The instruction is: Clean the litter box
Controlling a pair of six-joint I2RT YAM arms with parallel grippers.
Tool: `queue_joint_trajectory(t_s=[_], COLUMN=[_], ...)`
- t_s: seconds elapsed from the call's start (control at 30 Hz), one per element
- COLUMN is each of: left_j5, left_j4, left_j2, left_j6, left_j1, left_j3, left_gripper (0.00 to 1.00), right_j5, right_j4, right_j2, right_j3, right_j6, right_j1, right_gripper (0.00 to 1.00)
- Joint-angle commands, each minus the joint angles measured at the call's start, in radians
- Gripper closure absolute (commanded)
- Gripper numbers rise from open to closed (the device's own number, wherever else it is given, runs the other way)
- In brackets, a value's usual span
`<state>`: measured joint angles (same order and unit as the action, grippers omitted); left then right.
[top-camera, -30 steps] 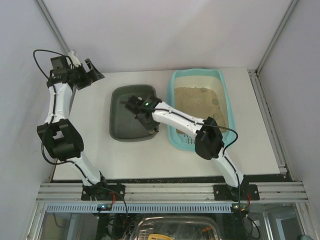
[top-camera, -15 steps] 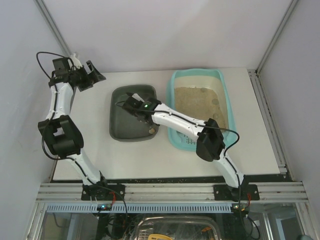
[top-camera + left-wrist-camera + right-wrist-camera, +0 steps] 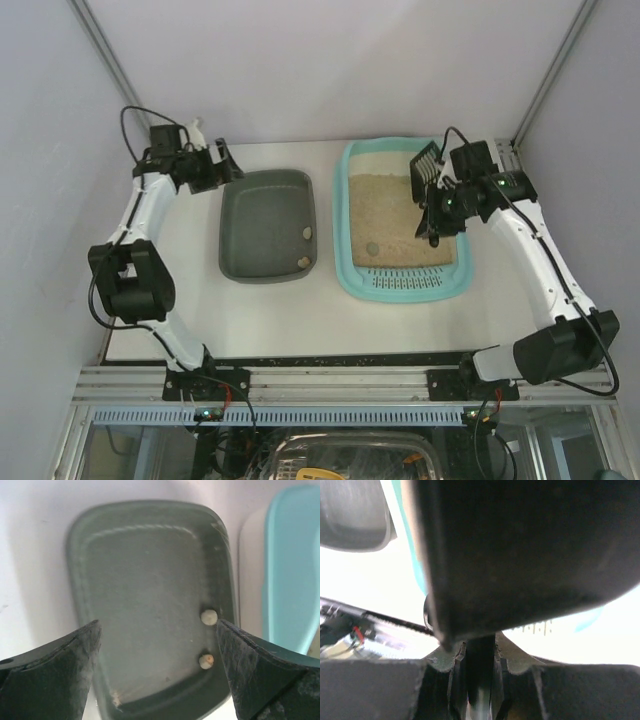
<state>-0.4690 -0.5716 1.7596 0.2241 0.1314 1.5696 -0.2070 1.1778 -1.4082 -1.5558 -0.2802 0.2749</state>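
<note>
The light-turquoise litter box [image 3: 345,215] lies at the right, with beige litter, one dark clump [image 3: 371,248] and a slotted near end [image 3: 405,283]. My right gripper [image 3: 438,200] hangs over the box's right side, shut on the handle of a black slotted scoop [image 3: 426,160]. In the right wrist view the scoop [image 3: 530,545] fills the upper part, and its handle sits between the jaws of my right gripper [image 3: 480,652]. My left gripper [image 3: 215,165] is open above the far left corner of the dark grey tray [image 3: 262,215]. In the left wrist view my left gripper [image 3: 157,625] holds nothing.
Two pale clumps [image 3: 305,234] [image 3: 301,262] lie by the grey tray's right wall; the left wrist view shows them too [image 3: 209,616] [image 3: 206,661]. The litter box rim [image 3: 292,570] stands right beside the tray. White walls and frame posts close in the table at the back and sides.
My right arm has swung with the scoop from over the grey tray to above the litter box's right side. My left gripper has moved right, toward the tray's far left corner.
</note>
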Motion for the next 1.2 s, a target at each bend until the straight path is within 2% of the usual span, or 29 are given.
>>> queue_joint_trajectory(t_s=[0.0,0.2,0.4,0.6,0.77,1.17], left_j5=[0.056,0.078,0.073,0.081,0.082,0.118], left_j4=[0.023,0.046,0.035,0.032,0.042,0.018], left_j2=[-0.097,-0.11,-0.1,-0.093,-0.082,-0.058], left_j6=[-0.047,0.008,0.017,-0.01,0.0,-0.026], left_j1=[-0.123,-0.205,-0.228,-0.23,-0.228,-0.209], left_j3=[-0.048,-0.102,-0.11,-0.114,-0.136,-0.133], left_gripper=[0.0,0.0,0.0,0.0,0.0,0.0], right_j5=[-0.257,-0.379,-0.319,-0.426,-0.466,-0.533], right_j4=[0.023,0.19,0.416,0.417,0.418,0.416], right_j2=[-0.017,-0.15,-0.271,-0.306,-0.405,-0.647], right_j3=[0.141,0.127,0.01,0.052,0.076,-0.064], right_j6=[-0.078,-0.188,-0.272,-0.37,-0.348,-0.303], right_j1=[-0.007,-0.011,-0.047,-0.087,-0.056,-0.038], right_gripper=[1.0,1.0,1.0,1.0,1.0,1.0])
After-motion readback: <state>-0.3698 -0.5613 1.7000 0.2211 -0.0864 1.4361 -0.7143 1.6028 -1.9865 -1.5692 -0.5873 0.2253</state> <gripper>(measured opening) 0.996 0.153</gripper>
